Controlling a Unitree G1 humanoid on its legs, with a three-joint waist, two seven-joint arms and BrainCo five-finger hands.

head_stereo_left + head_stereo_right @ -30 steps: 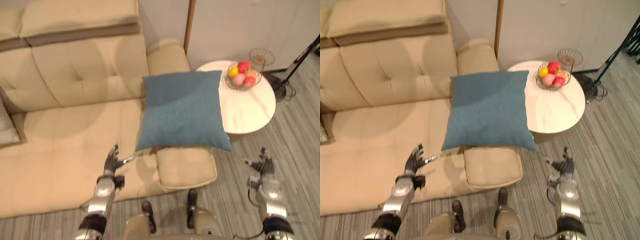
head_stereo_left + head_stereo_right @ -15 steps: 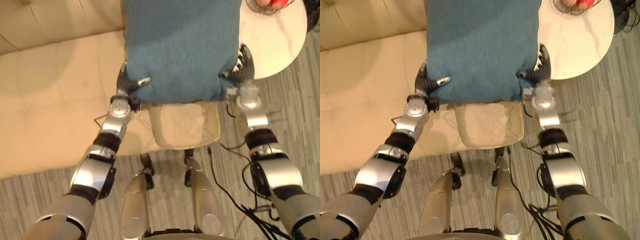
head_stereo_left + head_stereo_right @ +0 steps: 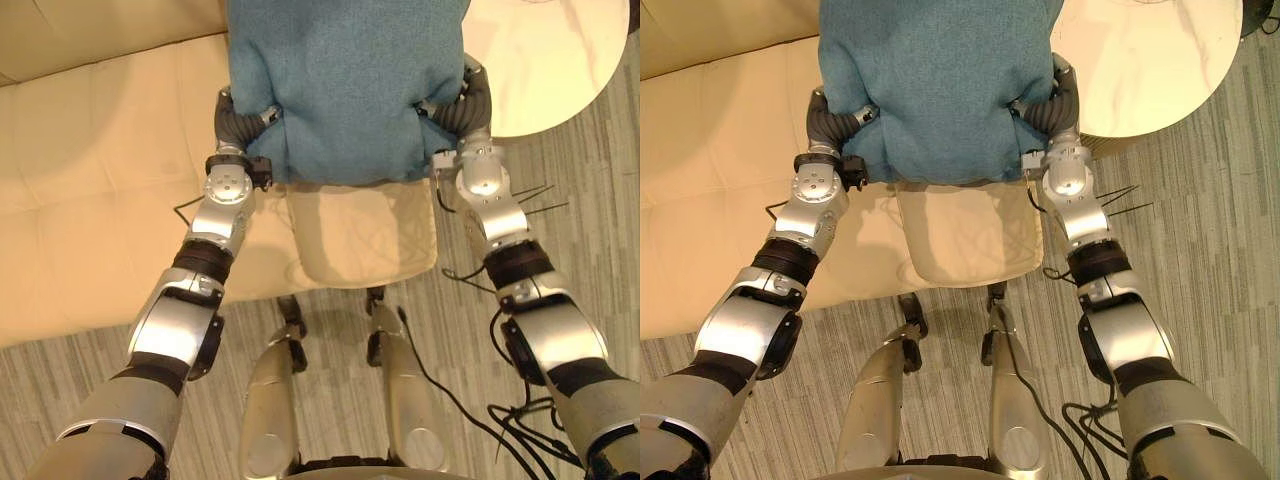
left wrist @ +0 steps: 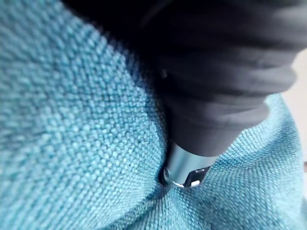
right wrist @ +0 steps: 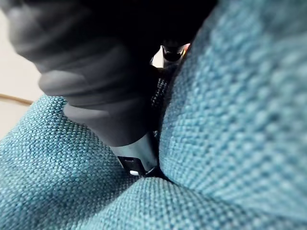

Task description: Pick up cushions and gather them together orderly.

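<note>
A blue cushion (image 3: 345, 80) lies over the sofa's armrest (image 3: 360, 235), its near edge bunched up. My left hand (image 3: 238, 125) clamps the cushion's near left corner, its thumb (image 4: 184, 167) pressed into the blue cloth (image 4: 62, 120). On the opposite corner my right hand (image 3: 462, 105) pinches the same way, with the thumb (image 5: 136, 158) sunk in a fold of the weave (image 5: 230, 96). The fingers of both hands are tucked under the cushion's edge.
The beige sofa seat (image 3: 100, 180) spreads to the left of the cushion. A round white side table (image 3: 540, 60) stands just right of the armrest, close to my right hand. Grey striped floor (image 3: 580, 220) lies below it.
The view has tilted down and closer. Both hands went from spread in front of the cushion to the cushion's near corners and have curled onto it, puckering the edge.
</note>
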